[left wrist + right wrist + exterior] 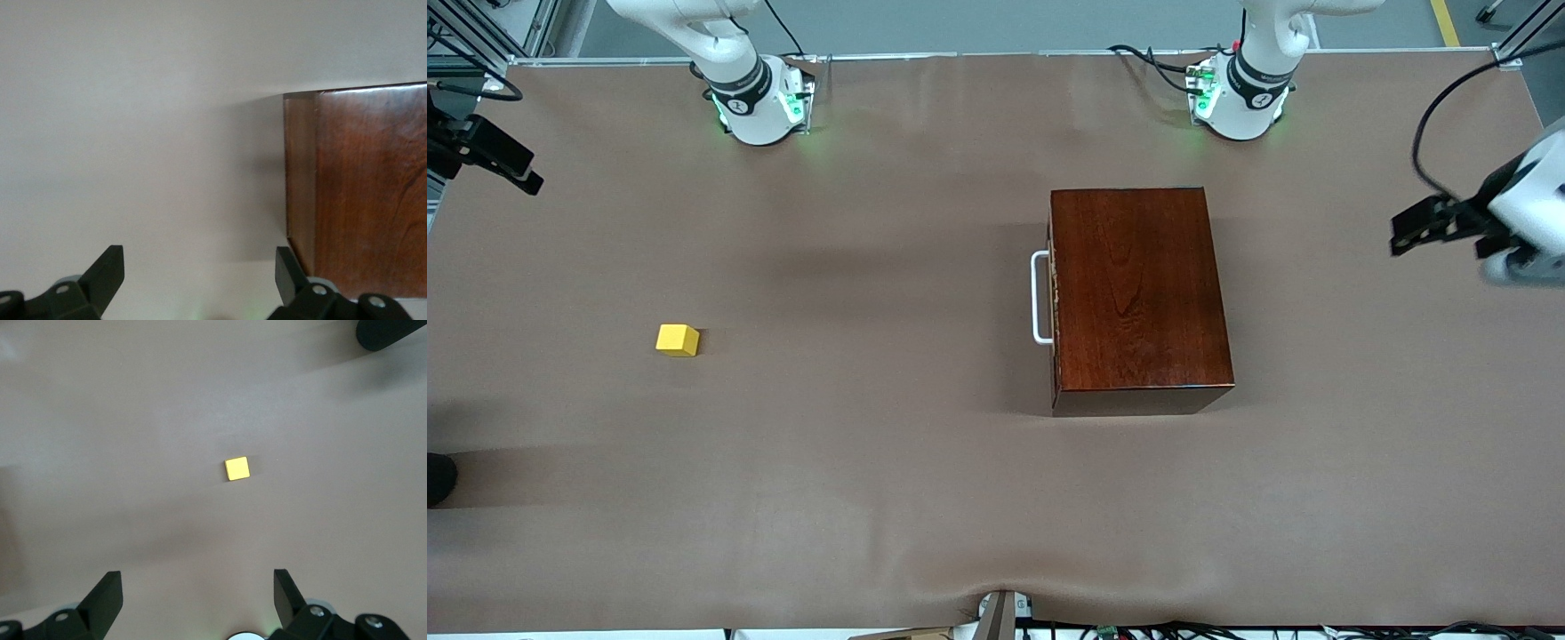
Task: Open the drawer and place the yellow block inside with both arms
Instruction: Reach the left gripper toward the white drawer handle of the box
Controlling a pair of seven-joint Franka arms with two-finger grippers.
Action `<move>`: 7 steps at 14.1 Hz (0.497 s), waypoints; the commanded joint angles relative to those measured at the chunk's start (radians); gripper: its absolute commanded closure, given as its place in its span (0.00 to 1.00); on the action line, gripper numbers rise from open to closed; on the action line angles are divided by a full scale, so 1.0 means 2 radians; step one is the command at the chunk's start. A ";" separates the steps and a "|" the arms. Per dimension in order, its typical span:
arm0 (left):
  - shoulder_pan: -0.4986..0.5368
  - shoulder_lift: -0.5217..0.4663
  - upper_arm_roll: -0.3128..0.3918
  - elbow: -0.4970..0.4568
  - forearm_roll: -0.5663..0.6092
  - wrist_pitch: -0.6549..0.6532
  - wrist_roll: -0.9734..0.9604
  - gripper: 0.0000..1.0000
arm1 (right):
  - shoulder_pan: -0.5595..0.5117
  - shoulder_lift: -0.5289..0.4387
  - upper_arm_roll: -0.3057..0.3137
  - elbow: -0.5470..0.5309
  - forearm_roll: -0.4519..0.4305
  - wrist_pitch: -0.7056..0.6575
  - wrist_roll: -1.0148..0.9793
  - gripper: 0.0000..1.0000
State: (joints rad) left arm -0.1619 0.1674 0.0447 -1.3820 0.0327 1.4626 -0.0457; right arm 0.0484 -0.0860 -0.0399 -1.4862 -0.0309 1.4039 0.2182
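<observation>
The yellow block sits alone on the brown table, toward the right arm's end and well apart from everything else. The right gripper hangs high above that end with its fingers spread wide and nothing between them; in its wrist view the block lies ahead of the open fingers, roughly centred between them, so a descent toward it looks like that arm's likely move. About level with the block, toward the left arm's end, stands the dark wooden box, its drawer fully shut. The white handle faces the right arm's end, its long axis running from near the camera toward the robots' bases. The left gripper is also wide and empty, over the table beside the box at the end away from the handle. Judging from this, the left arm must reach past the box to the handle before the block can go in.
</observation>
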 commanded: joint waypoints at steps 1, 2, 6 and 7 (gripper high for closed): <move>-0.080 0.053 0.002 0.043 0.030 -0.001 -0.099 0.00 | -0.009 0.001 0.003 0.005 -0.004 -0.002 0.004 0.00; -0.107 0.064 0.001 0.043 0.032 0.003 -0.133 0.00 | -0.010 0.001 0.003 0.005 -0.004 -0.002 0.004 0.00; -0.209 0.103 0.003 0.048 0.032 0.060 -0.287 0.00 | -0.016 0.002 0.003 0.005 -0.004 -0.002 0.004 0.00; -0.234 0.116 0.004 0.057 0.032 0.073 -0.325 0.00 | -0.017 0.002 0.003 0.005 -0.004 -0.003 0.004 0.00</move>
State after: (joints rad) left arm -0.5579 0.3506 0.0395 -1.3239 0.0773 1.5838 -0.5838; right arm 0.0344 -0.0859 -0.0440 -1.4863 -0.0309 1.4038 0.2185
